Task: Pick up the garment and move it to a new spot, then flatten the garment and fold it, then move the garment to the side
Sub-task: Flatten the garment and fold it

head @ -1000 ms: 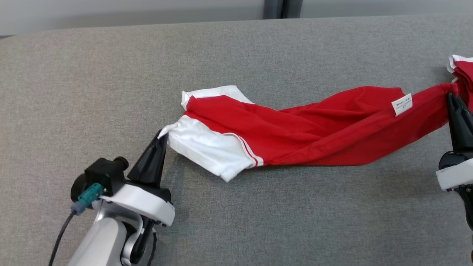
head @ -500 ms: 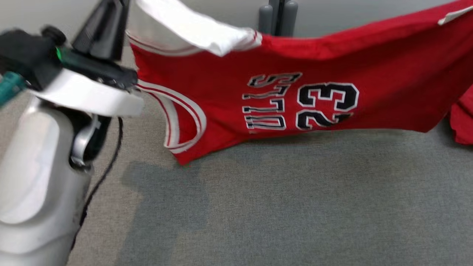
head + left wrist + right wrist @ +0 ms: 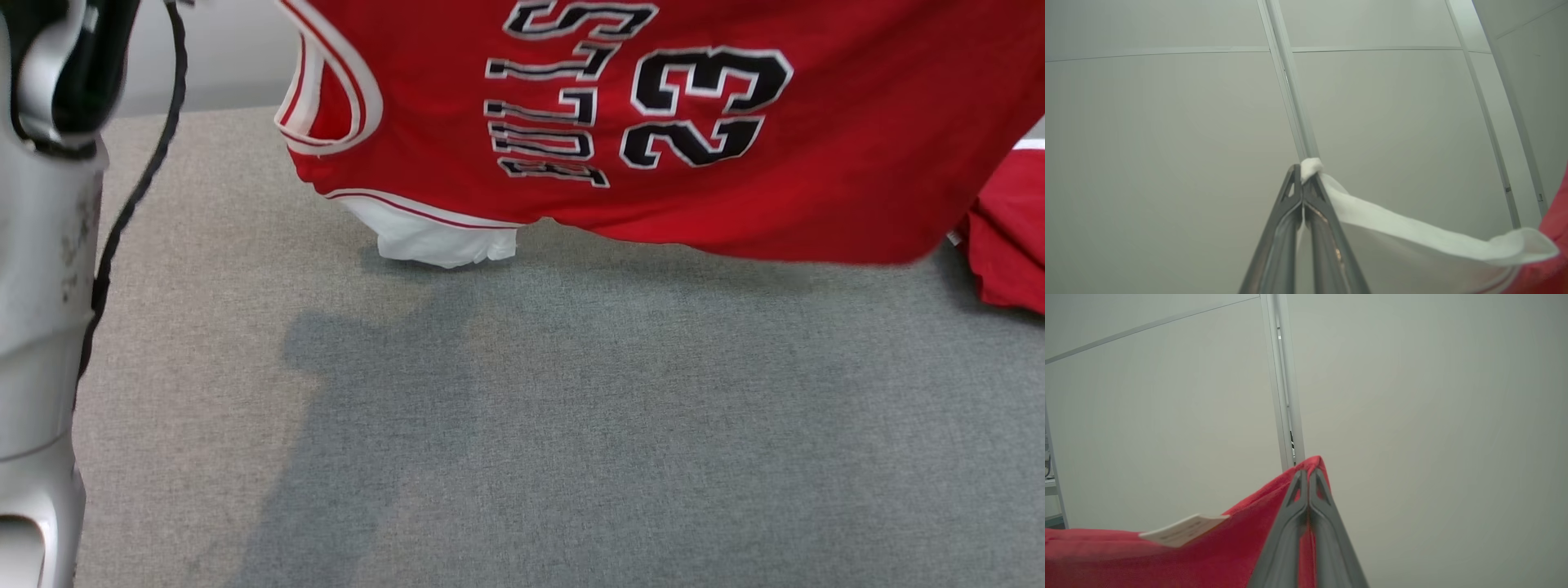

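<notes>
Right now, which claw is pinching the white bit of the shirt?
The left claw: white cloth pokes from its tips. The right claw pinches red cloth.

Setting: indoor robot test bay, lab-type. Evidence: a wide, flat surface covered in plain grey woven fabric [image 3: 571, 425]. Behind it stand bare pale grey wall panels [image 3: 1167, 122] joined by slim light metal strips [image 3: 1290, 102]. A pale silver robot forearm [image 3: 41, 286] with a loose black cable [image 3: 135, 188] is at the surface's left.

You're looking at a grey woven tabletop [image 3: 571, 425] with a soft shadow [image 3: 367, 392] across it, and pale wall panels [image 3: 1167, 122] split by a metal strip [image 3: 1291, 102].
</notes>
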